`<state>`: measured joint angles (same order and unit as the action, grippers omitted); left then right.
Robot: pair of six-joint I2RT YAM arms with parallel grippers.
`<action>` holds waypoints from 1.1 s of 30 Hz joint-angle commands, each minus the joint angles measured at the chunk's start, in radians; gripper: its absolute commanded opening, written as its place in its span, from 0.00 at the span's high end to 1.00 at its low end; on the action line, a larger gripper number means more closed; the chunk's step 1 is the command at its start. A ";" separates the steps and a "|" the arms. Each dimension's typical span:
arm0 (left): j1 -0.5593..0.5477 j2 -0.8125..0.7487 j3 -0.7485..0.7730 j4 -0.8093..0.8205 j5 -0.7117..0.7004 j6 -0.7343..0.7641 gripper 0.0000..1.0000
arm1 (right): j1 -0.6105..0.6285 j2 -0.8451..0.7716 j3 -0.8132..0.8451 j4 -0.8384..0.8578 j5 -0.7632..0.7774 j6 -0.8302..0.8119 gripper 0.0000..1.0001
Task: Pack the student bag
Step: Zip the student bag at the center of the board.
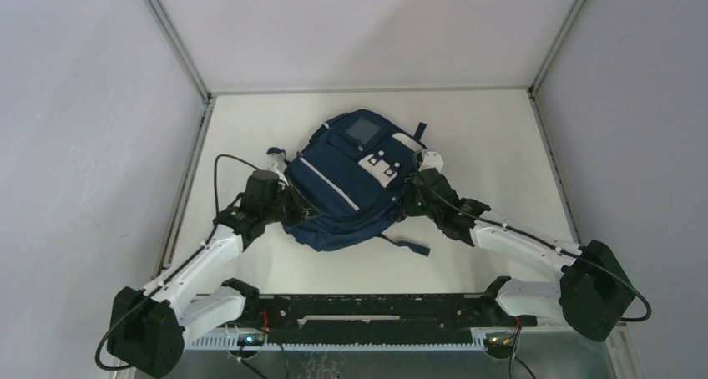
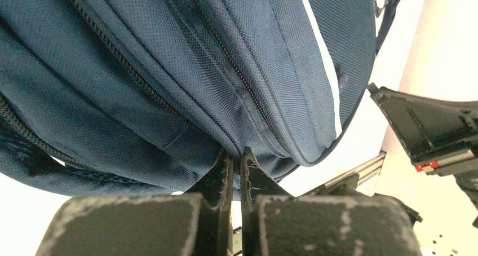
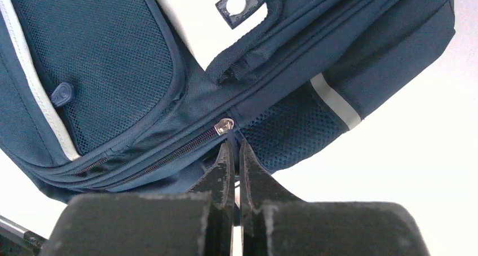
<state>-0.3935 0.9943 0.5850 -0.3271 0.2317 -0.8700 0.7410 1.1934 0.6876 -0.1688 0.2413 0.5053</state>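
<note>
Centrally on the white worktop (image 1: 501, 145) lies the student bag (image 1: 351, 183), front face up and turned at an angle. Its small grey window (image 1: 364, 130) sits at the far end, and the white patches (image 1: 380, 164) are just below it toward the right. A thin white stripe (image 1: 330, 183) runs diagonally down the front panel. One dark strap (image 1: 409, 245) trails out from the bag's near right corner onto the worktop.

At the bag's left near side, the left tool (image 2: 237, 157) has its jaws pressed together. Their tips are pushed into the navy fabric just under a zip seam (image 2: 248, 92). Whether any fabric or a pull tab is caught between them cannot be told.

On the opposite side, the right tool (image 3: 235, 150) is likewise pressed together. Its tips are directly below the metal zip slider (image 3: 225, 125), at the end of a closed zip next to a mesh pocket (image 3: 101, 58). A small dark piece leads from the slider toward the tips, but whether it is pinched cannot be told.

Both arms reach in from the near corners, where a black rail (image 1: 367, 312) spans the worktop's near edge between their bases.
</note>
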 commanded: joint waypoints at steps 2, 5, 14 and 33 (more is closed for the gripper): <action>0.031 -0.048 0.031 -0.098 -0.032 0.149 1.00 | -0.099 0.033 0.021 0.010 0.140 -0.092 1.00; 0.033 -0.065 0.047 -0.120 -0.037 0.163 1.00 | -0.129 0.074 0.021 0.024 0.151 -0.102 1.00; 0.009 -0.117 0.039 -0.122 0.000 0.172 1.00 | -0.173 0.070 0.036 0.031 0.037 -0.110 1.00; -0.375 -0.006 0.274 -0.102 -0.178 0.143 0.39 | 0.085 -0.186 0.105 -0.104 -0.064 -0.209 0.40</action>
<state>-0.8337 1.0885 0.7769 -0.3435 0.1406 -0.7921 0.7315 0.9989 0.7246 -0.2890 0.1623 0.4034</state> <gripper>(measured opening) 0.599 0.596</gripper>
